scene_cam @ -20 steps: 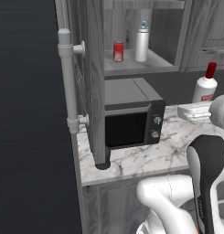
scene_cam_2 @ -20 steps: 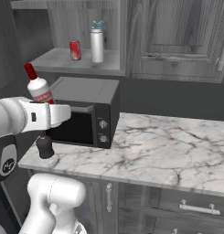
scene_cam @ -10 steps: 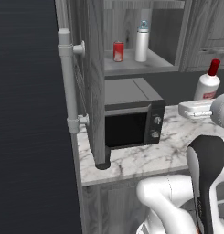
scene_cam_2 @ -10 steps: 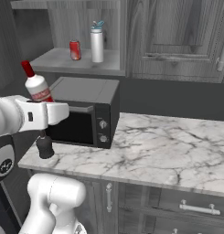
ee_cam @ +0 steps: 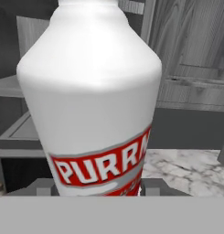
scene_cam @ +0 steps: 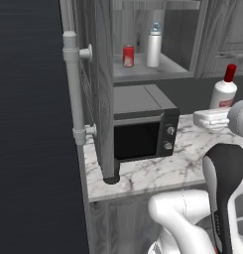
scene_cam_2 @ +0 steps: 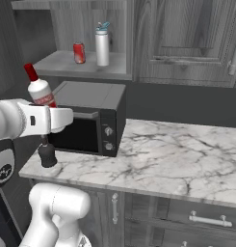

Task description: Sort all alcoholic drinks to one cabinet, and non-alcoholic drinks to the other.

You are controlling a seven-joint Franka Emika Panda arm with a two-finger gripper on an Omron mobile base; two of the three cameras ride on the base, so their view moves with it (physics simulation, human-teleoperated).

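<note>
You have a marble counter (scene_cam_2: 177, 154) bearing the black microwave (scene_cam_2: 88, 120) and, beside it, what looks like the squat dark bottle (scene_cam_2: 46, 154); the open cabinet shelf (scene_cam: 148, 72) carries the red can (scene_cam: 128, 55) and pale-grey bottle (scene_cam: 153, 47)

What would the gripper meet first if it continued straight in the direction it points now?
Nothing new: the white bottle already sits in the gripper. Beyond it, probably the closed upper cabinet door above the counter, though depth is unclear.

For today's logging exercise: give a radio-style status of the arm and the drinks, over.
Gripper shut on white bottle, raised by the microwave. Red can and grey bottle on open shelf. Dark bottle on counter below.
</note>
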